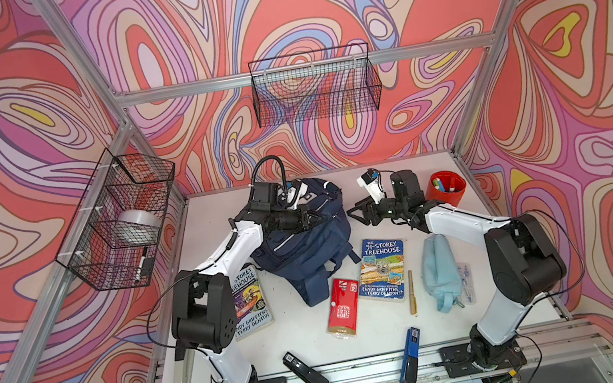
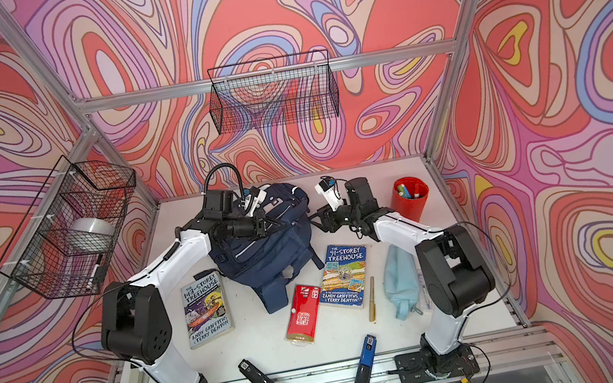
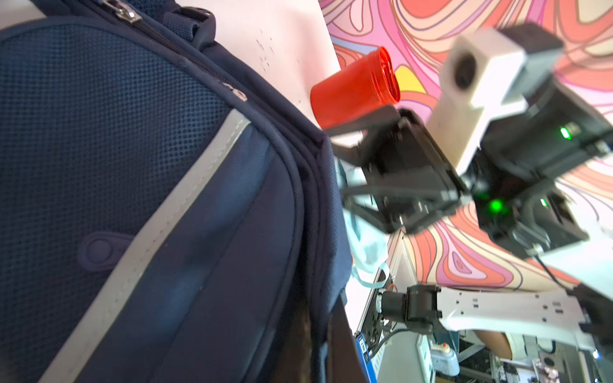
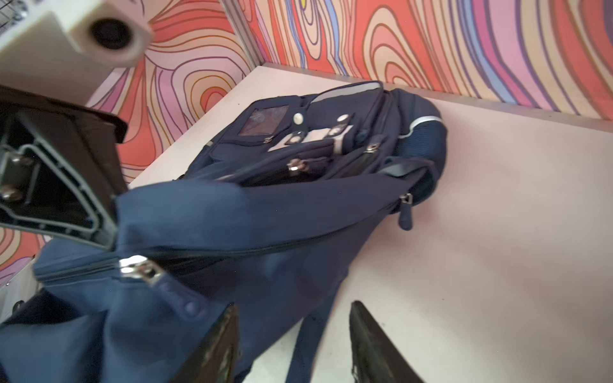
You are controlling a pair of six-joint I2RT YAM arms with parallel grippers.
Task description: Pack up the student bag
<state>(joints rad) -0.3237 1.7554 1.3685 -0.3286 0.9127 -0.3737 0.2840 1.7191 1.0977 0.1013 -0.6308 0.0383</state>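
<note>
The student bag (image 1: 306,251) (image 2: 264,250), navy with thin pale stripes, lies at the back middle of the white table in both top views. My left gripper (image 1: 320,215) (image 3: 323,351) reaches across it and is shut on a fold of fabric at its right edge, lifting that fold (image 4: 232,205) in the right wrist view. A metal zipper pull (image 4: 139,268) hangs just below the pinched fold. My right gripper (image 1: 354,213) (image 4: 293,335) hovers beside the bag's right edge. Its jaws are open, and the bag's fabric, a strap and the table show behind the gap.
Right of the bag stand a red cup (image 1: 445,188) of markers, a light blue pouch (image 1: 441,271), a gold pen (image 1: 411,292) and a book (image 1: 382,270). A red packet (image 1: 342,308), another book (image 1: 250,303) and two staplers (image 1: 308,375) (image 1: 410,358) lie nearer the front.
</note>
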